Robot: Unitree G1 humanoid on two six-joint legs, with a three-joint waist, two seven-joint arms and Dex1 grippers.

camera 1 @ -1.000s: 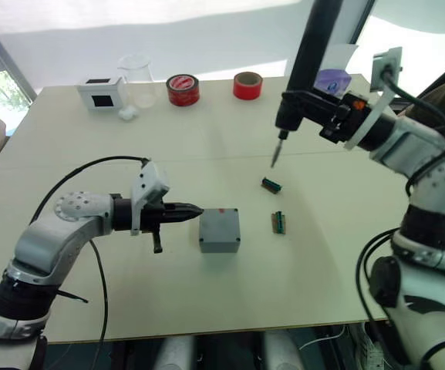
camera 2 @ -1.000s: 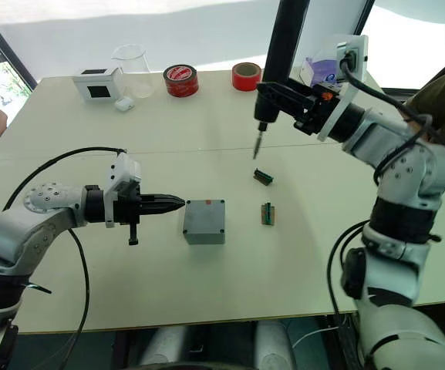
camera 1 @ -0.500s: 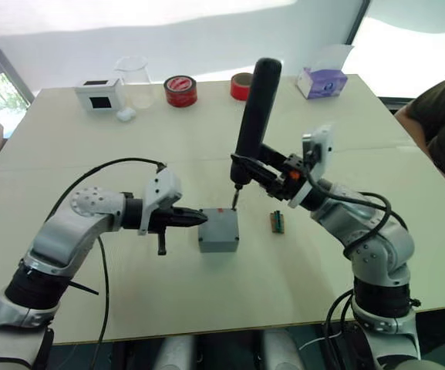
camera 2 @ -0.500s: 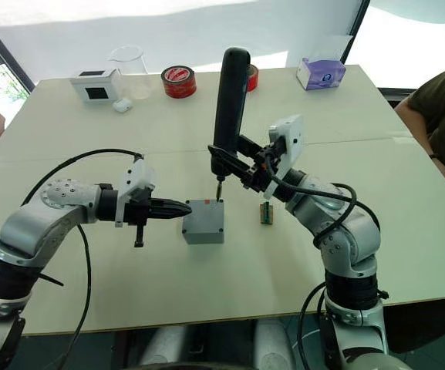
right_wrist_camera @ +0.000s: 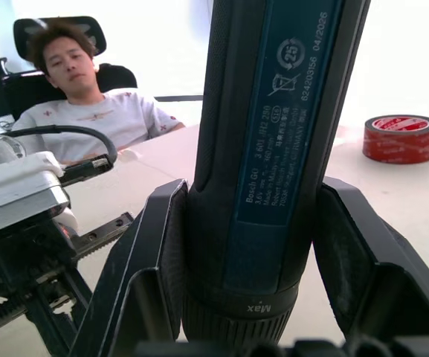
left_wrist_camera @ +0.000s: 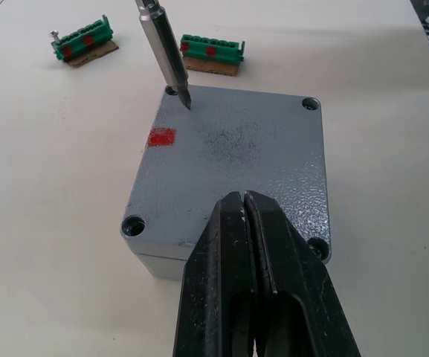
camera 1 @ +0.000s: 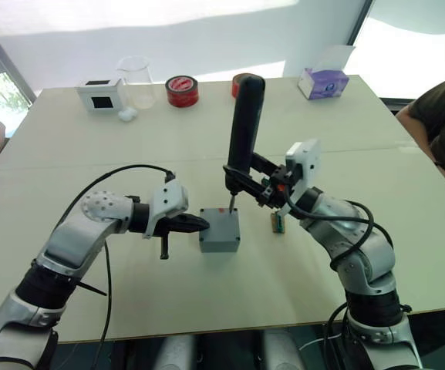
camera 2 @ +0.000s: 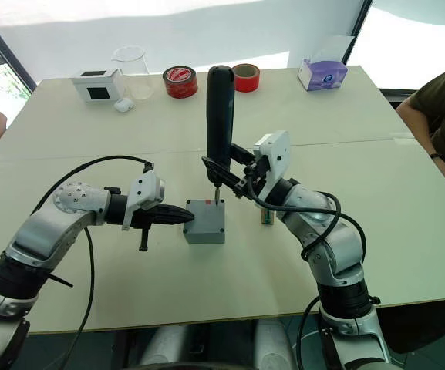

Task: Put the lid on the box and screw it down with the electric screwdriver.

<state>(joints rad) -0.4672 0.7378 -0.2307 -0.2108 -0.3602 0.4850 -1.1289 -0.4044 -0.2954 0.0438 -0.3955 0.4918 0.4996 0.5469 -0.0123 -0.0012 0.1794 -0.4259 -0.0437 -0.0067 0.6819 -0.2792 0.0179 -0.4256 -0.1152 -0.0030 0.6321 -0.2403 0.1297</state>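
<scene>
Sitting near the middle of the bench (camera 1: 91,131) is the box (camera 1: 219,230), with the lid (left_wrist_camera: 233,160) already on top, red mark by one corner. The right tool (camera 1: 262,183) is clamped around the electric screwdriver (camera 1: 244,123), holding it close to upright with the thin bit down at the lid's corner screw hole next to that red mark. The left tool (camera 1: 199,223) has its fingers pressed together, with the tip just over the left edge of the box's lid, pointing at it from the robot's left. Two little green terminal blocks (left_wrist_camera: 211,52) lie just past the box. Further back are two red tape rolls (camera 2: 180,82), a beaker (camera 2: 130,67), a white box with a black screen (camera 2: 97,85) and a purple tissue box (camera 2: 322,74).
</scene>
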